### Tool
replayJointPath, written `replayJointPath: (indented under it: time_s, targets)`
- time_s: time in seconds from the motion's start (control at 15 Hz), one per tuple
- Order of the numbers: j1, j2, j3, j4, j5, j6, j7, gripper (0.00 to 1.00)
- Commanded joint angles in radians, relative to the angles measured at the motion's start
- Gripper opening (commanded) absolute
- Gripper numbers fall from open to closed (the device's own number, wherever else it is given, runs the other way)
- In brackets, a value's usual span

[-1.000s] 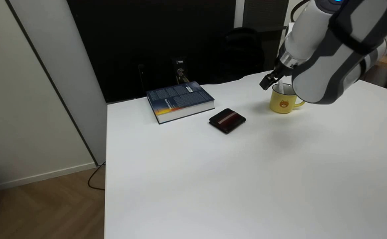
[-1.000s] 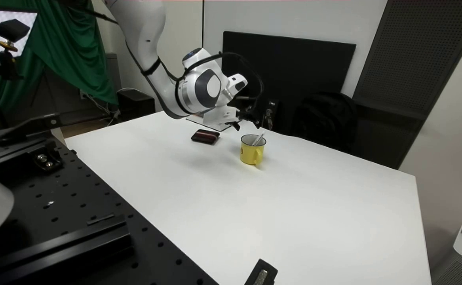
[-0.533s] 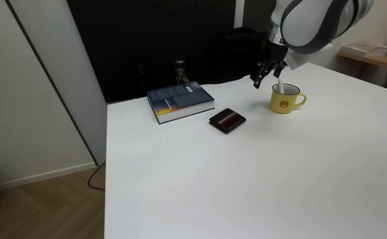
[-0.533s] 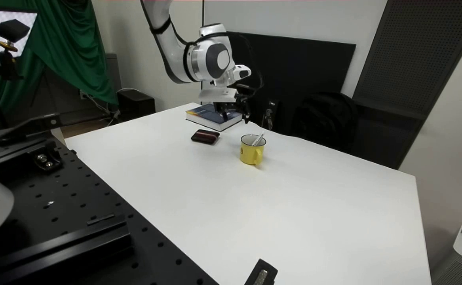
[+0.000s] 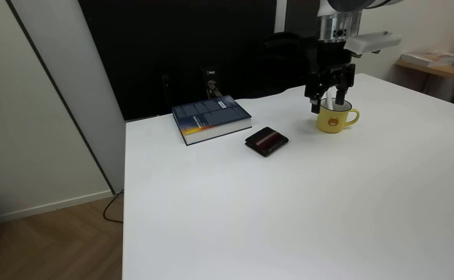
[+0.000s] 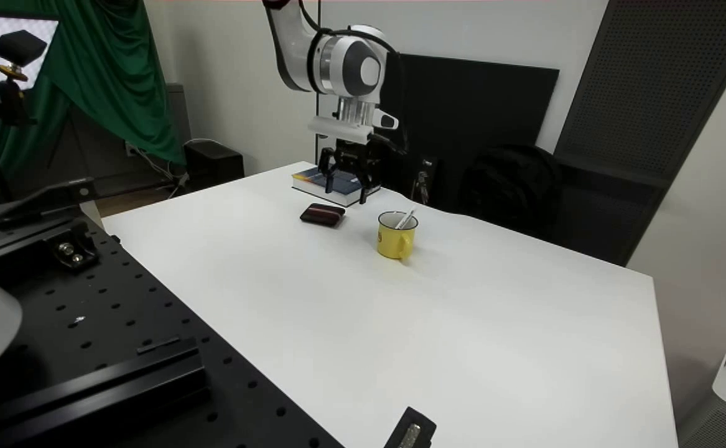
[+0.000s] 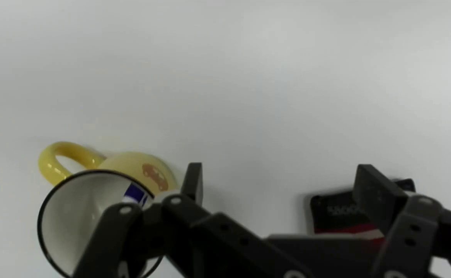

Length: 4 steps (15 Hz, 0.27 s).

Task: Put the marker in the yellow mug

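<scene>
The yellow mug point(image 5: 330, 122) stands upright on the white table and also shows in an exterior view point(image 6: 392, 242) and in the wrist view point(image 7: 130, 162). The marker point(image 5: 329, 100) is inside the mug, leaning on its rim with its white end sticking out, also in an exterior view point(image 6: 406, 218). In the wrist view the marker's blue-purple part point(image 7: 134, 193) shows inside the mug; a finger hides the rest. My gripper point(image 6: 346, 191) is open, empty and pointing down, apart from the mug. In the wrist view my gripper point(image 7: 277, 173) has its fingers wide apart.
A dark wallet point(image 5: 267, 141) with a red stripe lies beside the mug, partly under my finger in the wrist view point(image 7: 337, 212). A thick blue book point(image 5: 211, 116) lies at the table's edge. A black perforated plate point(image 6: 114, 323) borders the table.
My gripper has moved away from the mug toward the book side and swung from tilted to pointing straight down. The mug and the marker have not moved.
</scene>
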Motion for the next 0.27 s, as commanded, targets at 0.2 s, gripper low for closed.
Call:
replayJointPath:
  time_s: [0.2]
  targets:
    - [-0.059,0.004,0.059,0.036,-0.020,-0.127,0.002,1.00]
